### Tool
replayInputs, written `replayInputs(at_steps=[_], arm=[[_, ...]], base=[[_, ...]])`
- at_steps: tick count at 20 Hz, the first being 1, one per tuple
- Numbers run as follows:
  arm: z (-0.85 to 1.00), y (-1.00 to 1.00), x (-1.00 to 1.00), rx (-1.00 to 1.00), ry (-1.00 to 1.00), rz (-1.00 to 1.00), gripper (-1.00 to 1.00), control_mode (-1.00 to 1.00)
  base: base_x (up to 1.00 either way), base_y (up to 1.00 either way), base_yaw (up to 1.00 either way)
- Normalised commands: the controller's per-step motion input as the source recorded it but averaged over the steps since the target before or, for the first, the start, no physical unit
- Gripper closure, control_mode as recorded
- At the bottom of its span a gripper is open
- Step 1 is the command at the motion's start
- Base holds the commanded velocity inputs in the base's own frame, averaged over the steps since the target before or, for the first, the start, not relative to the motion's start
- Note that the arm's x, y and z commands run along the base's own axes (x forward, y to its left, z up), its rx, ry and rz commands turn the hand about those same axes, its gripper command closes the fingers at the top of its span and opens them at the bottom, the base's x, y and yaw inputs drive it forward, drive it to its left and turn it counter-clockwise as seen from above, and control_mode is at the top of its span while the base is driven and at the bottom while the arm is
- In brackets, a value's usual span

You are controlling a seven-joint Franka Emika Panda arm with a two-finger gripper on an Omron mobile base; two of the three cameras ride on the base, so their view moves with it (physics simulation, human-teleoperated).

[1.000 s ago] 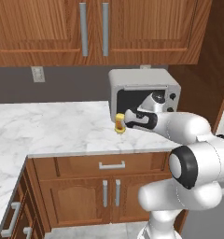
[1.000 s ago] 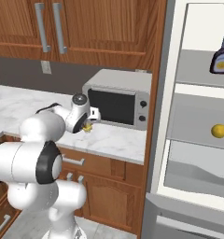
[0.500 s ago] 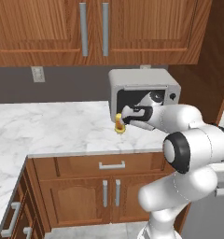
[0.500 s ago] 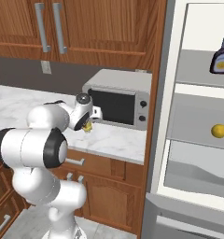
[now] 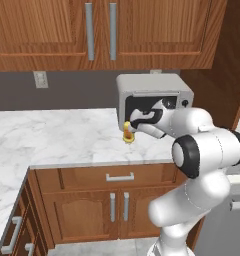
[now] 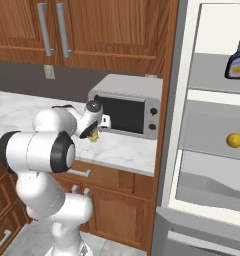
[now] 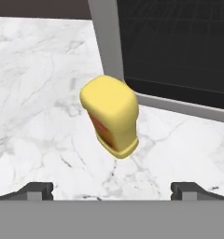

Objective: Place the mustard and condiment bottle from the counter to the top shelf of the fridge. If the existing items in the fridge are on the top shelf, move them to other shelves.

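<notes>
Right now the gripper [image 7: 112, 189] hangs just above the mustard [image 7: 111, 116], its two dark finger tips spread wide apart with nothing between them and not touching the bottle. That yellow mustard stands on the white marble counter [image 5: 52, 137], close in front of the microwave [image 5: 152, 95], near the lower left corner of its dark door. From the right base view the white arm bends over the counter edge and the mustard [image 6: 94, 135] peeks out just below the hand. Further right, the fridge [image 6: 192, 165] stands open: the condiment bottle [image 6: 237, 60] is upright on the top shelf, and a small round yellow ball [image 6: 234, 140] rests on the shelf below it
</notes>
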Motion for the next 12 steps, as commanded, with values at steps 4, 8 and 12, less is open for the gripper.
replayInputs(at_steps=[4,8,12], arm=[[-0.16,0.0,0.18,0.03,0.0,0.0,-1.0,-1.0],[-0.09,0.02,0.19,0.01,0.0,0.0,-1.0,-1.0],[-0.06,0.09,0.17,0.01,0.0,0.0,-1.0,-1.0]], base=[[0.0,0.0,0.0],[0.0,0.0,0.0],[0.0,0.0,0.0]])
